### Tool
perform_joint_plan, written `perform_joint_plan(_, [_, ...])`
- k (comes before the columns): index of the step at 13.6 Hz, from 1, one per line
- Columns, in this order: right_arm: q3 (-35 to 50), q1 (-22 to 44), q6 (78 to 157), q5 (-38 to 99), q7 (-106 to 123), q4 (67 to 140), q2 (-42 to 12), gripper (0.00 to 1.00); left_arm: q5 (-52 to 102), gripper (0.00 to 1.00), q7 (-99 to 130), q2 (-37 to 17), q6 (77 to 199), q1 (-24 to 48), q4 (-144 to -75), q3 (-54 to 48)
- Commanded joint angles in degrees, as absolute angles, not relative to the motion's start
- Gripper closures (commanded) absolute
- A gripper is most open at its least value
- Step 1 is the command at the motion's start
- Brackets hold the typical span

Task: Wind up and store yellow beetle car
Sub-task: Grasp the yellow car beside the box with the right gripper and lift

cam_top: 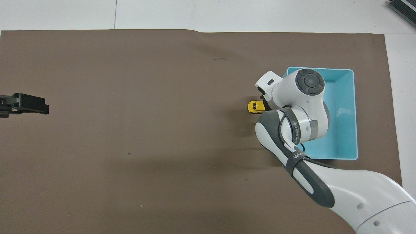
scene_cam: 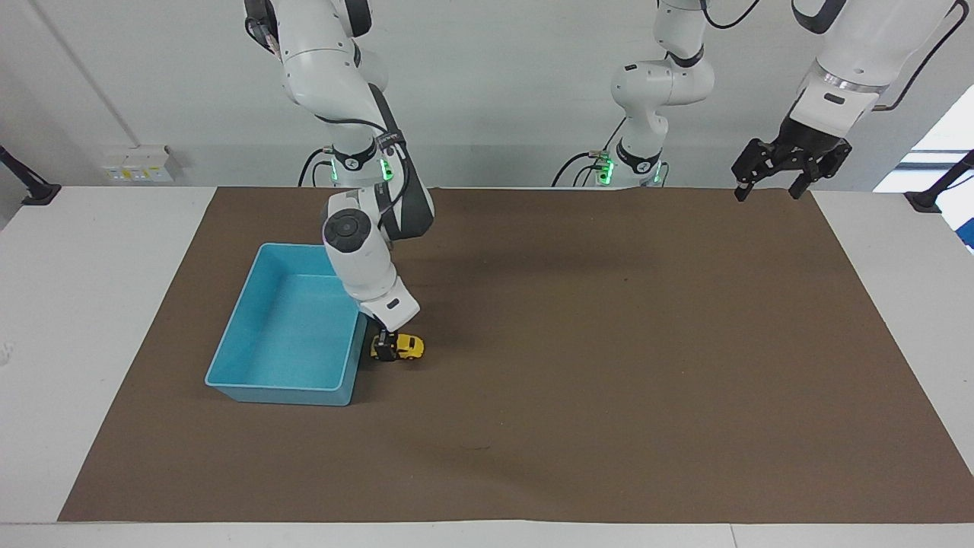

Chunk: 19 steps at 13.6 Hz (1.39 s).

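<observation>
right gripper (scene_cam: 386, 348) closing on yellow beetle car (scene_cam: 405, 346), blue bin (scene_cam: 251, 387) just beside it | left gripper (scene_cam: 772, 183) fingers apart, waiting over mat (scene_cam: 609, 365) edge

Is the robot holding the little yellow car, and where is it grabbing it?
Not yet. The right gripper is closing on the yellow beetle car at its end beside the blue bin. The left gripper holds nothing.
</observation>
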<state>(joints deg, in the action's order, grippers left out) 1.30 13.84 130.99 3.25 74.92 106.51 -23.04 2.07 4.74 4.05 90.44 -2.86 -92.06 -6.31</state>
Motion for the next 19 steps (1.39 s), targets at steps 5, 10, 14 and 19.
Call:
perform_joint_plan(5, [1.7,13.3,132.2,0.6,78.2,106.8,-23.5,0.89,2.5,0.00,4.8,2.7,88.2,-4.0,-90.4,-7.5])
perform_joint_plan(10, [1.7,13.5,129.1,0.6,77.7,103.1,-23.5,1.00,2.5,0.00,5.1,2.3,88.7,-2.9,-90.1,-6.2])
perform_joint_plan(14, [1.7,14.8,124.5,1.1,75.3,98.1,-23.2,1.00,2.5,0.00,5.2,1.3,88.9,-2.8,-89.6,-6.0])
perform_joint_plan(19, [1.7,14.2,114.4,2.0,73.4,91.9,-20.6,1.00,2.4,0.00,5.8,1.8,88.1,-2.8,-90.1,-6.0])
